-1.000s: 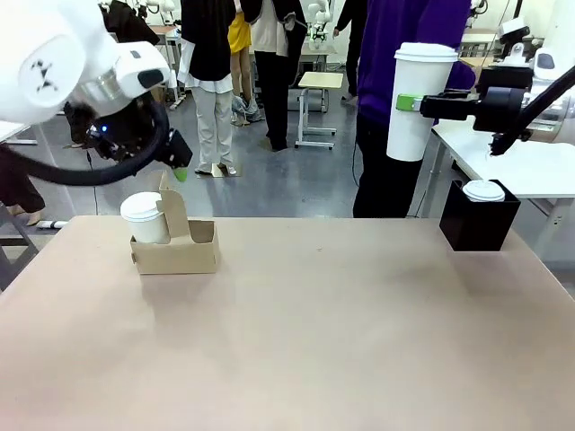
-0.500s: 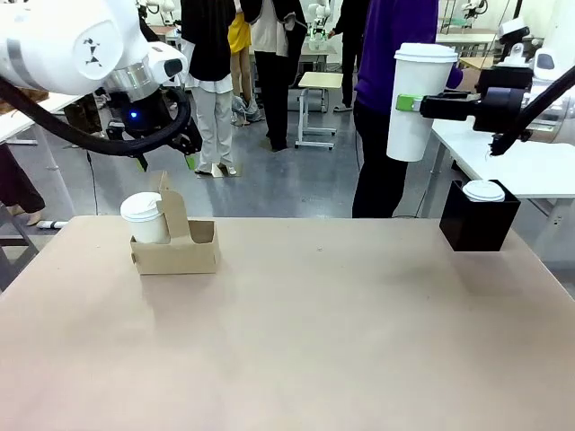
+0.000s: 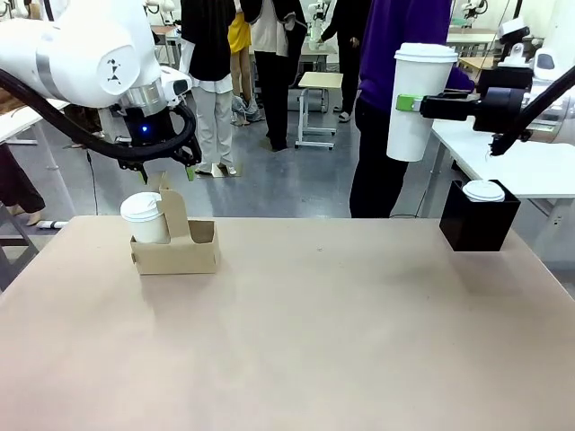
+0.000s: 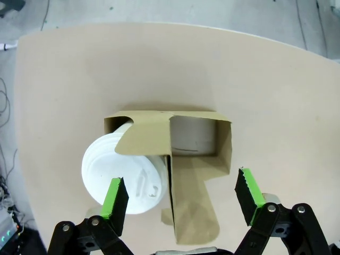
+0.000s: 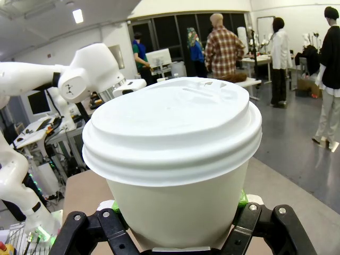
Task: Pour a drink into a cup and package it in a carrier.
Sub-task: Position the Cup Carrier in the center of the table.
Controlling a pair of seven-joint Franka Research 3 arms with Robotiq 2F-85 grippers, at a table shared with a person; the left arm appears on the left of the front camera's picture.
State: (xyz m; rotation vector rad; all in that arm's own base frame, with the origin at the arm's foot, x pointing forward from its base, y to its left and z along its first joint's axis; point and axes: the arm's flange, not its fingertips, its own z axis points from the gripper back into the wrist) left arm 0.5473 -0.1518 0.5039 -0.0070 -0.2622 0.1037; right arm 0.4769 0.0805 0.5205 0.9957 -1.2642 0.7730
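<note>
On tan table point(image 3: 314, 341), carrier point(image 3: 180, 253); floor point(image 3: 296, 184) beyond

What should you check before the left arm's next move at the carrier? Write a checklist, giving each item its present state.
1. Jaws of the left gripper apart, nothing held: ok.
2. The handle of the carrier lies under the gap between its pads: ok.
3. The carrier sits flat on the table: ok.
4. One empty slot beside the short lidded cup: ok.
5. The tall cup upright and clamped in the right gripper: ok.
6. Whether the tall cup is filled: cannot tell, its lid hides the inside.
</note>
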